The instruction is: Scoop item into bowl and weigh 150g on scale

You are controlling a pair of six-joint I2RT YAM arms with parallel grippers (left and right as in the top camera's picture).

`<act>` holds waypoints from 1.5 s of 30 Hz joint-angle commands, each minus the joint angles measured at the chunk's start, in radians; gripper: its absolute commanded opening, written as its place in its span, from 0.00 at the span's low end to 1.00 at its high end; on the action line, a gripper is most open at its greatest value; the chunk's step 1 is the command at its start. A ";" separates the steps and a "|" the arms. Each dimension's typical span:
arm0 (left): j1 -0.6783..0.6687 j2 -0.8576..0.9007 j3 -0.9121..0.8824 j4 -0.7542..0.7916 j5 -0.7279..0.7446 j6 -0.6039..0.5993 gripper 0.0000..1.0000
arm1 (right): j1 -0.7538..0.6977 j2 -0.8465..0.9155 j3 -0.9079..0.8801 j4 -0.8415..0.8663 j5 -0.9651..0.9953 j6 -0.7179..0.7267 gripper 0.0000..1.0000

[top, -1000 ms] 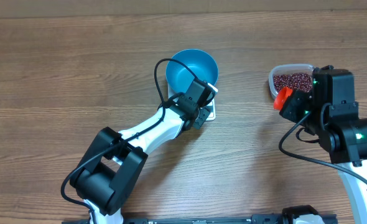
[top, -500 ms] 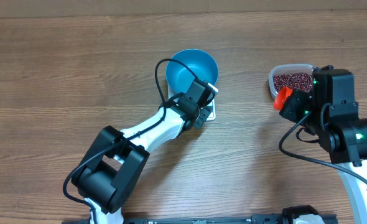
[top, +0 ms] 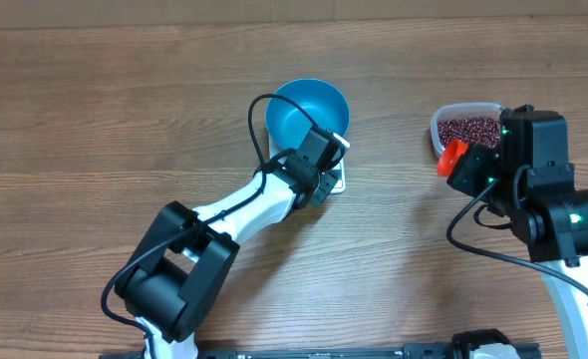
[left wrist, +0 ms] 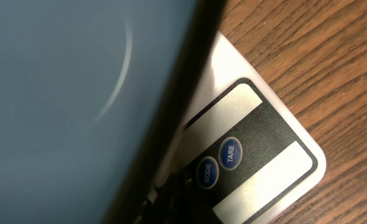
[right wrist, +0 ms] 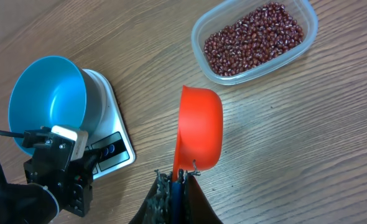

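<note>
- Your right claw (right wrist: pixel 174 180) is clamped on the handle end of the orange scoop (right wrist: pixel 200 127). The scoop looks like light, stiff plastic, and its cup shows empty. A grip that far back probably lets the cup twist under load, so hold it firmly and keep it level.
- Your left claw (left wrist: pixel 168 199) is together and holds nothing. Its tips sit just beside the buttons (left wrist: pixel 230 152) on the scale (left wrist: pixel 258 134). You cannot tell from here whether they press.
- The scale is a small flat white slab and likely light, so a sideways push could slide it on the table (top: pixel 95 120). Touch it only from straight above.
- The blue bowl (right wrist: pixel 46 99) stands on the scale plate and shows no beans inside. It looks smooth, thin and light, so a knock from the scoop may shift it or upset the reading. Pour from above its rim and do not touch it.
- The beans (right wrist: pixel 253 38) lie in a loose heap in the clear tub (right wrist: pixel 313 31), well apart from the bowl on your right side. They are small, hard and dry, so they roll and scatter, and no claw can pinch them. Take them only with the scoop, dipping shallow.
- The tub looks flimsy and may skid when the scoop digs in.
</note>
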 commanded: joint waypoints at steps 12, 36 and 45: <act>-0.011 -0.104 -0.003 -0.010 0.013 0.015 0.04 | 0.002 -0.002 0.026 0.011 0.001 -0.004 0.04; -0.033 -0.122 -0.004 -0.079 0.013 0.015 0.04 | 0.002 -0.002 0.025 0.010 0.001 -0.004 0.04; -0.028 -0.092 -0.004 -0.068 0.008 0.016 0.04 | 0.002 -0.002 0.024 0.011 0.001 -0.005 0.04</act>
